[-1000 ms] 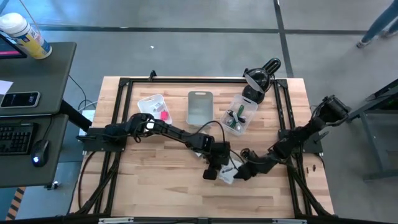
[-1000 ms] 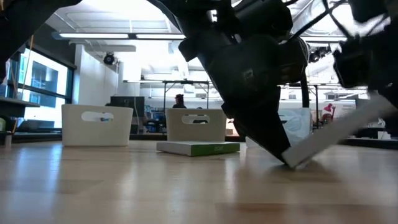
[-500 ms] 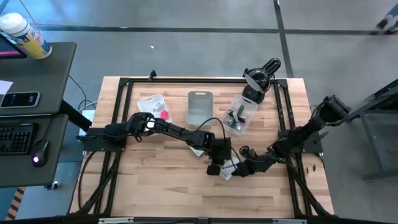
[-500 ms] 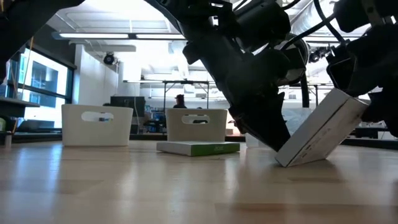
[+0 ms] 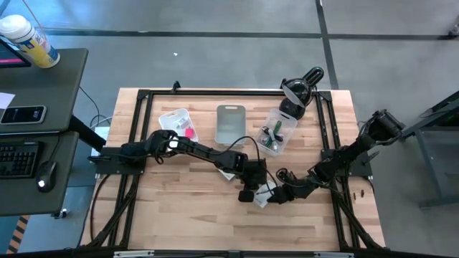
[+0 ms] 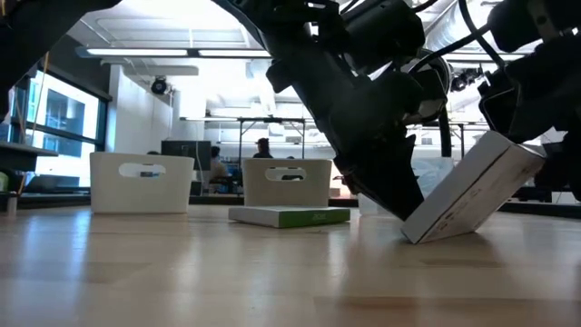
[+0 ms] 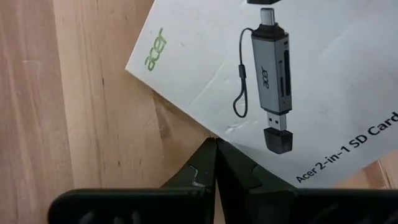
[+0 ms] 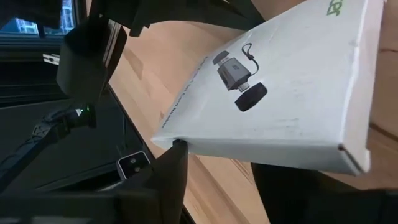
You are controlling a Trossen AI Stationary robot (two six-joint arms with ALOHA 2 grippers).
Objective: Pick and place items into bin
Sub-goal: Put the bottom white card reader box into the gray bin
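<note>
White card-reader box is tilting on the table, one edge down, its raised end sitting between the right tool fingers, which are open around it. Left tool, shut, is pressing beside its lower edge. Contact is partly hidden.

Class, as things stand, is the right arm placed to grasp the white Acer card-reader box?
Probably yes: the box stands tilted on one edge between the right gripper jaws, while the shut left gripper props its lower edge.
</note>
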